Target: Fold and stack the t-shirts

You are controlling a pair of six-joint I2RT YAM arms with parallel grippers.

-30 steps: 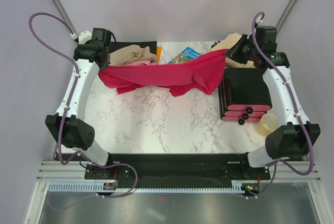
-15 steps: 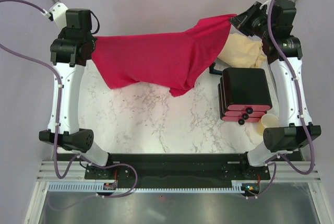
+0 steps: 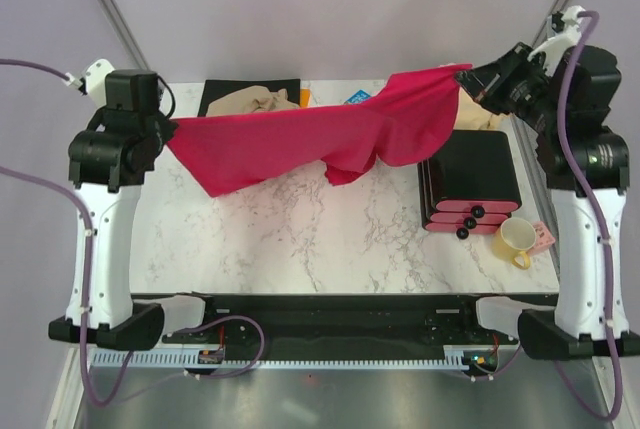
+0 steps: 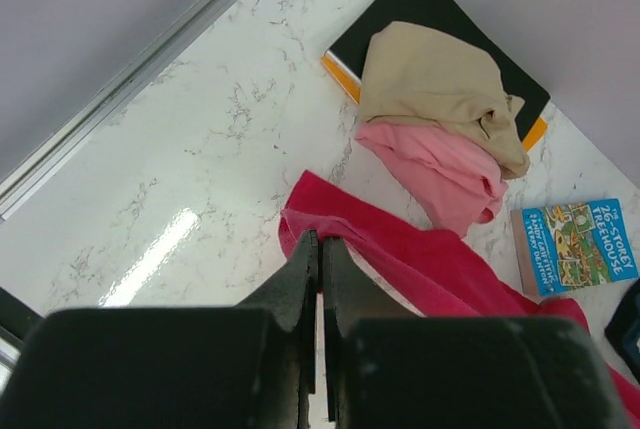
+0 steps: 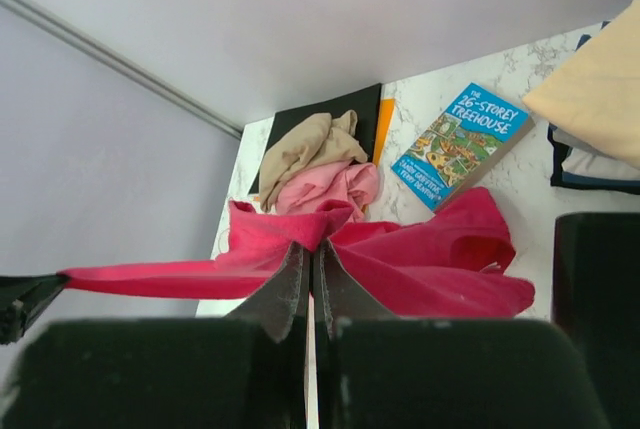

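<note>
While aloft, crimson t-shirt (image 3: 300,139) outstretched.

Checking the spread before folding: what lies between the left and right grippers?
The crimson t-shirt, pinched by the left gripper and the right gripper, hangs stretched between them; the top view shows it.

White arms (image 3: 97,249), black joints (image 3: 108,149), purple cables (image 3: 30,64)

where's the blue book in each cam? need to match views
Top external: blue book, far edge centre, mostly hidden by the red t-shirt.
Left wrist: book at right edge.
Right wrist: book, upper right.
Shared landmark: tan t-shirt on the black mat, left of the book.
</note>
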